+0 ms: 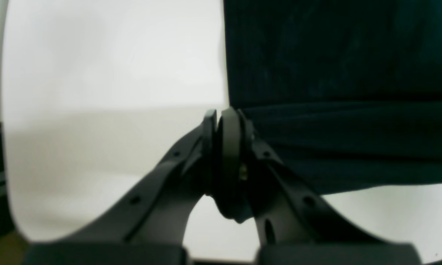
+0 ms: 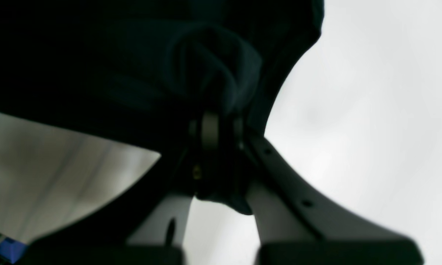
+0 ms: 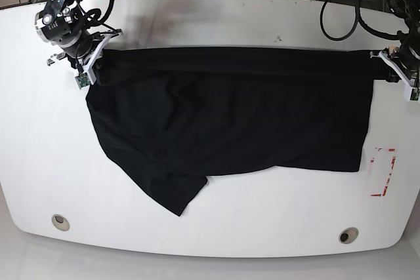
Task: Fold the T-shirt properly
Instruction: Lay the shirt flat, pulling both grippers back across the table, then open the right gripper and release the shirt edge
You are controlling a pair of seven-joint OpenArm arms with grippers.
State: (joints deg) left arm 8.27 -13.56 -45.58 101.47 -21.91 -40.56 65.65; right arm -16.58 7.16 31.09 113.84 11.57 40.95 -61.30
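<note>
The black T-shirt [image 3: 230, 109] lies spread across the white table [image 3: 216, 18], its top edge pulled in a straight line between my two grippers. My right gripper [image 3: 107, 45] is shut on the cloth's upper left corner. In the right wrist view that gripper [image 2: 216, 127] pinches a bunched fold of the T-shirt [image 2: 114, 66]. My left gripper [image 3: 377, 57] is shut on the upper right corner. The left wrist view shows its tips [image 1: 223, 115] closed on the edge of the T-shirt [image 1: 335, 73]. A sleeve [image 3: 177, 191] trails toward the front left.
A red square outline [image 3: 384, 172] is marked on the table just right of the shirt. Two round holes [image 3: 60, 221] [image 3: 348, 235] sit near the front edge. Cables [image 3: 341, 11] hang over the back right edge.
</note>
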